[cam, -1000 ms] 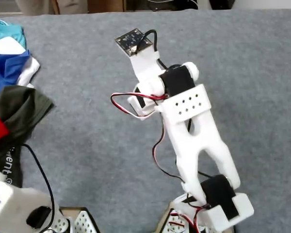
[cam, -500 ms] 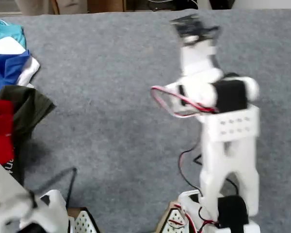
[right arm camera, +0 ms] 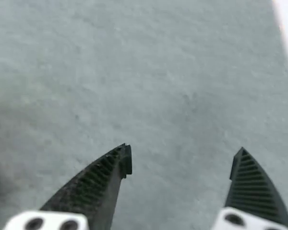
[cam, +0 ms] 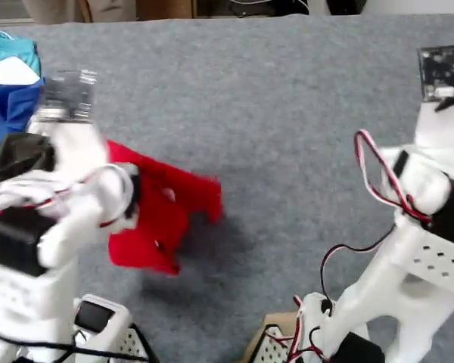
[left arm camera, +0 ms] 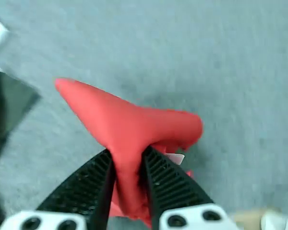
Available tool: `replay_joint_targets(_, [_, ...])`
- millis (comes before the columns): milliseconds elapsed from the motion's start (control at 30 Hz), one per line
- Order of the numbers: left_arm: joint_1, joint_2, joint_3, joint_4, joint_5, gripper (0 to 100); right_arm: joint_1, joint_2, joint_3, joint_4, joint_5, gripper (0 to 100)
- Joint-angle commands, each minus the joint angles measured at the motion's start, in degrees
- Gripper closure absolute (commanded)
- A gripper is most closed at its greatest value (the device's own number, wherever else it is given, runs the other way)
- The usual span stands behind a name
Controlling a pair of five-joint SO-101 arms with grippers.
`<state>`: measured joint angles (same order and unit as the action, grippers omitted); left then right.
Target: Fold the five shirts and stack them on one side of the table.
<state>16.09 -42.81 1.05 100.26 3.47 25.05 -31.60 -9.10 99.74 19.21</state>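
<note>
Left gripper point(left arm camera: 127, 153), jaws pinched tight on a bunched fold of the red shirt point(cam: 163, 212). Red shirt just beside the shirt pile point(cam: 15, 91), on its side toward the middle of the grey table cover point(cam: 287, 91), hanging from the jaws in a loose spread with a shadow on the cover beneath. Shirt pile: teal, white, blue and dark green garments heaped together at the cover's edge. Left arm point(cam: 53, 204) close against the pile. Right gripper point(right arm camera: 183, 149), jaws spread wide and holding nothing, above bare cover. Right arm point(cam: 431, 212) well apart from the pile, at the opposite edge.
</note>
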Motion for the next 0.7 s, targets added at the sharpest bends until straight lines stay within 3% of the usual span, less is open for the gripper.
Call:
replay_joint_targets(0, [4.0, -0.9, 4.7, 0.1, 1.0, 87, 2.4, -1.7, 4.3, 1.1, 6.9, 66.6])
replay_joint_targets(133, [3.7, -1.4, 9.2, 0.4, 6.8, 69, 0.2, -3.6, 11.6, 1.9, 13.6, 66.3])
replay_joint_targets(367, [-2.2, -1.4, 8.9, 0.4, 6.1, 69, -13.1, -11.0, 19.3, 2.4, 15.8, 66.3])
replay_joint_targets(467, [-12.1, -3.0, 7.4, 0.4, 0.2, 69, -21.4, -11.7, 20.8, 2.5, 14.2, 66.3])
replay_joint_targets(667, [-38.2, -10.2, 8.3, 0.4, -7.6, 74, -40.2, -3.8, 21.8, 2.5, 7.2, 66.6])
